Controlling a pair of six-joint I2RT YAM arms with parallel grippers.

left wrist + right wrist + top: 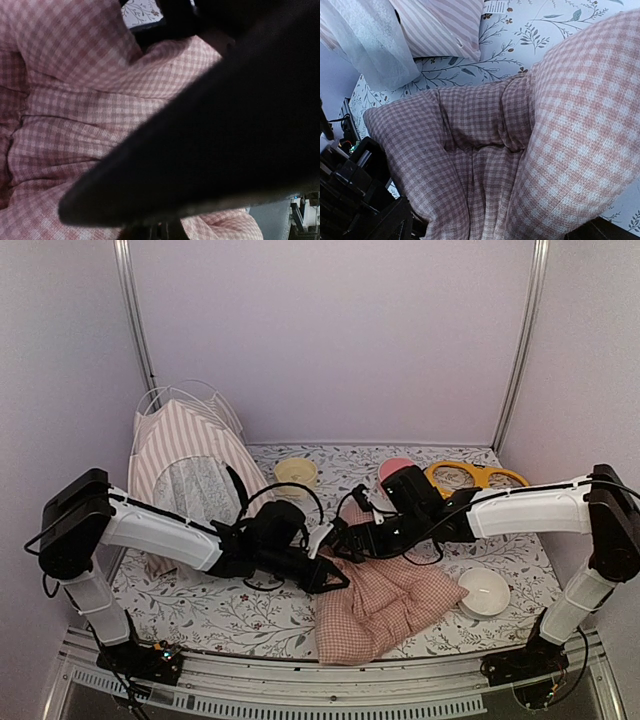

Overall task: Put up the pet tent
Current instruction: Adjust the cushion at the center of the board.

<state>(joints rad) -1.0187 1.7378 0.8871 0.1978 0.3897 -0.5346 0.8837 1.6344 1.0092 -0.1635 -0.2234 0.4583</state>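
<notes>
The bench (200, 610), under a leaf-print cloth, fills the lower half of the top view. The pet tent (185, 465) stands upright at the upper left of that view, against the back-left corner. Its pink-and-white striped sides rise to a peak, thin white poles arch above it, and the sheer white door curtain faces the lower right, towards the arms. In the right wrist view a striped corner and the curtain show at the upper left.

The pink checked cushion (385, 610) lies crumpled at the lower centre, its long axis running from lower left to upper right. It sits well apart from the tent, with the left arm's forearm lying between them.

Both arms reach inward and meet at the cushion's upper-left edge. The left pincer (330, 578) is pressed together there, and it appears to pinch a fold of the checked fabric, which fills the left wrist view. The right pincer (340, 538) hovers just above and beside it. Its fingers are not clear in any view, so I cannot tell whether they are spread.

The tent looks already raised, so the cushion probably goes inside next. The door lies up and to the left of both pincers, and the left arm is the nearer one.

Smaller things sit along the back: a yellow double-ring piece (475, 477), a cream bowl (296, 473), and a white bowl (484, 592) at the right.
</notes>
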